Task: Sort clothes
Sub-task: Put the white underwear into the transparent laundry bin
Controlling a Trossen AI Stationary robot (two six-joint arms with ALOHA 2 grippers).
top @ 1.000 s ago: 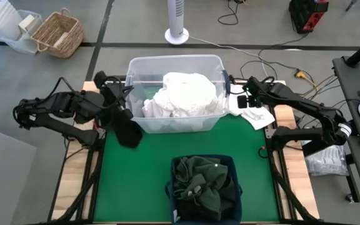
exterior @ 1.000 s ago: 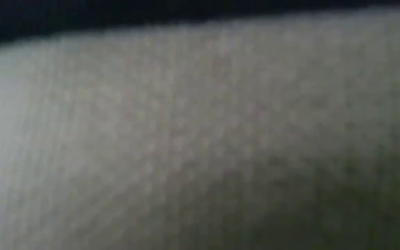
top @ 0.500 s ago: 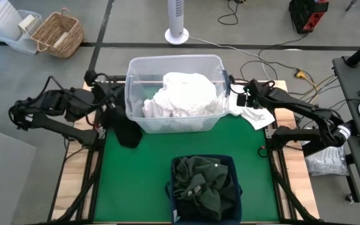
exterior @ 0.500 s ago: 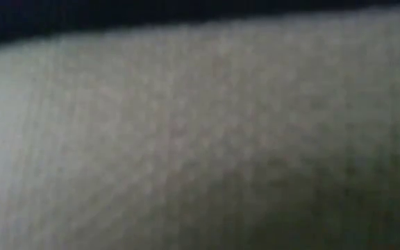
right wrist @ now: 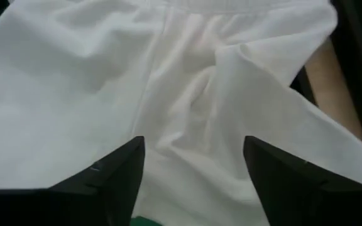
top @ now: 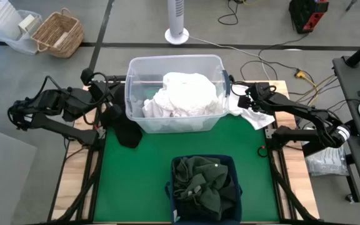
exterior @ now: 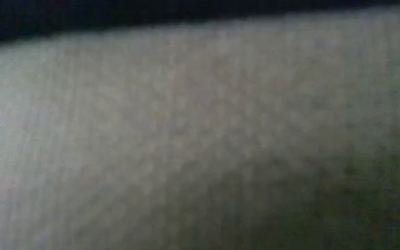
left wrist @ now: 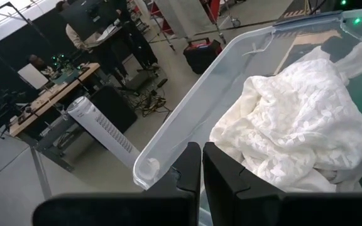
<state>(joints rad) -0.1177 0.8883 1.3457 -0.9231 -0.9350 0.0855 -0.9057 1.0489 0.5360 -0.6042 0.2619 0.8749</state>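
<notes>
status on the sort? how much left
Mostly done: white clothes fill the clear plastic tub, dark green ones the navy bin. Right gripper, open, hovers over a white garment beside the tub. Left gripper is shut, empty; a black garment remains.

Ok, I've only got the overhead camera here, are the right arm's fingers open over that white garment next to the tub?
Observer: Yes. The right wrist camera shows the right gripper with its fingers spread wide just above the white garment, not pinching it.
Operator: And the left fingers?
Observer: The left gripper is shut with nothing between its fingers, and it points at the tub rim.
Operator: Is the low camera any help?
Observer: No, it shows only a grey blur.
</notes>
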